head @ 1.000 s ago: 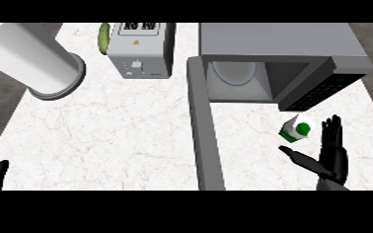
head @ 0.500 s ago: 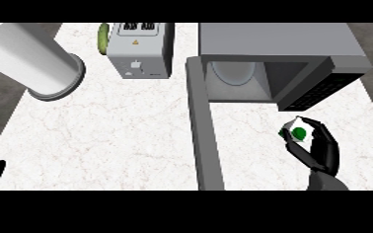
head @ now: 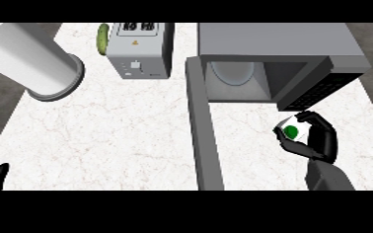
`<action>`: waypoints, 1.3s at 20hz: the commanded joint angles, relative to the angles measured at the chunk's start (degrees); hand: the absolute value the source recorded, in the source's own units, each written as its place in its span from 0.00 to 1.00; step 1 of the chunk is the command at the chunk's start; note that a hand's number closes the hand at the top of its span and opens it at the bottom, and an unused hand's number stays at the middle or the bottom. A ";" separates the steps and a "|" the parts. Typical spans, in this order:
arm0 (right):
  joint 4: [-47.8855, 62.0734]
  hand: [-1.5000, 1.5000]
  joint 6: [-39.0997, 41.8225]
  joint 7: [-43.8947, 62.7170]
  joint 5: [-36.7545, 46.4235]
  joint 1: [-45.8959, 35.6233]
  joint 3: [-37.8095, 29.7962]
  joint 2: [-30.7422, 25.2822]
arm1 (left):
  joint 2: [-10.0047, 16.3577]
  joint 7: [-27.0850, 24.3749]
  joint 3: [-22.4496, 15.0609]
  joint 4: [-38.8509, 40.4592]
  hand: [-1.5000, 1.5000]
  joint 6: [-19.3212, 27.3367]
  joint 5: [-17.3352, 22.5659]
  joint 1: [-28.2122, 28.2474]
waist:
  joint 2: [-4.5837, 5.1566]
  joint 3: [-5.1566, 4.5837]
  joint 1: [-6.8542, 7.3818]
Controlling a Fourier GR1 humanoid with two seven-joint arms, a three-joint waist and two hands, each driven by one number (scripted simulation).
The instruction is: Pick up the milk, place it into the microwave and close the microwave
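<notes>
View from above the counter (head: 109,128). The milk (head: 293,130), a small white carton with a green round mark on the face that shows, sits at about 4 o'clock of the scene, in front of the microwave (head: 277,39) and at roughly 5 o'clock from its mouth. The right hand (head: 320,140) is curled round the carton, fingers over its top and far side, thumb below; whether the carton is off the counter cannot be told. The left hand (head: 2,174) shows only as a dark sliver at 8 o'clock, too little to read.

Handling (a judgement): a carton this small is probably light, its walls stiff but likely to dent if squeezed, its coating fairly smooth. The flat opposite sides are the sensible place to hold, and it should be kept upright.

Materials and shapes: the counter is white, faintly veined stone. The microwave is a grey box with a dark cavity and a pale round plate (head: 233,73) inside; its door (head: 198,128) stands open, a long grey slab pointing toward 6 o'clock. At 11 o'clock is a boxy metal toaster (head: 138,49), with a green oblong item (head: 103,38) just beside it. At 10 o'clock is a large white cylinder (head: 36,61).
</notes>
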 commanded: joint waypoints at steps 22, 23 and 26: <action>-37.58 1.00 1.28 29.63 6.48 1.23 15.34 3.05 | 1.49 -1.52 7.38 4.37 0.00 -4.52 6.95 -0.85 | 0.01 -0.04 -0.12; -41.07 1.00 -1.67 32.98 7.42 0.87 17.02 5.42 | -0.07 -2.15 5.92 2.58 0.00 -5.09 5.74 2.90 | -0.08 -0.05 0.00; -33.38 1.00 -2.14 34.78 8.86 -7.68 15.53 4.39 | 1.60 1.29 7.92 3.60 0.00 -2.72 6.69 -3.80 | 0.16 -0.02 0.04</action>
